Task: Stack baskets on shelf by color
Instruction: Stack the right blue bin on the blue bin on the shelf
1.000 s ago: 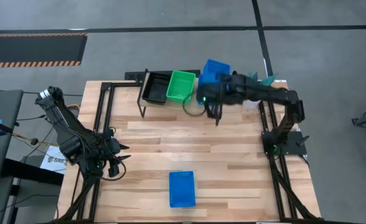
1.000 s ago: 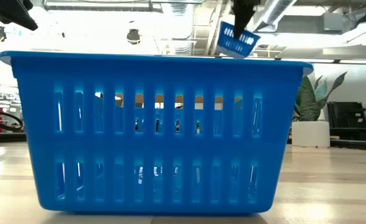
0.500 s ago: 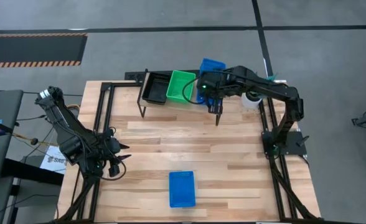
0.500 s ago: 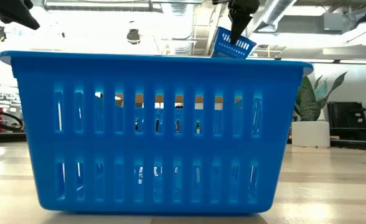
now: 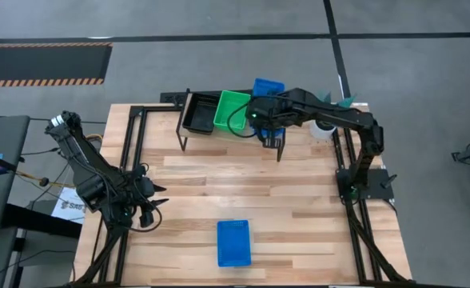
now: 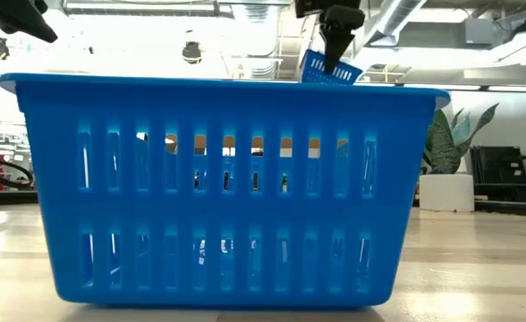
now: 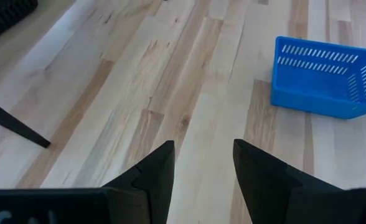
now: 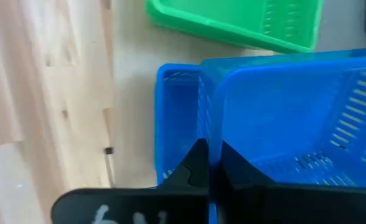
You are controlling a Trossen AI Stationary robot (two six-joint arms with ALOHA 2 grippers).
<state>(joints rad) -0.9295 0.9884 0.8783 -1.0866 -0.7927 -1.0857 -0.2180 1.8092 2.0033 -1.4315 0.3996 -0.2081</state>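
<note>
My right gripper reaches over the shelf at the table's far edge and is shut on a blue basket, which shows tilted in the low view. A second blue basket lies on the shelf just under it. A green basket and a black basket sit side by side on the shelf to its left. Another blue basket rests on its bottom near the table's near edge. My left gripper waits open at the table's left side. My right gripper pinches one side wall of the blue basket at its rim, with one finger inside the basket and the other outside. The fingers come from above, pointing down. The basket hangs tilted over the second blue basket; whether the two touch I cannot tell.
The near blue basket fills most of the low view and hides the shelf there. Black frame rails run along the table's left and right sides. Bare wooden tabletop lies between the shelf and the near basket.
My right gripper has carried the blue basket toward the table's left, closer to the green basket, and slightly down over the shelf. The basket has stayed tilted in the shut fingers. My left arm has kept still.
</note>
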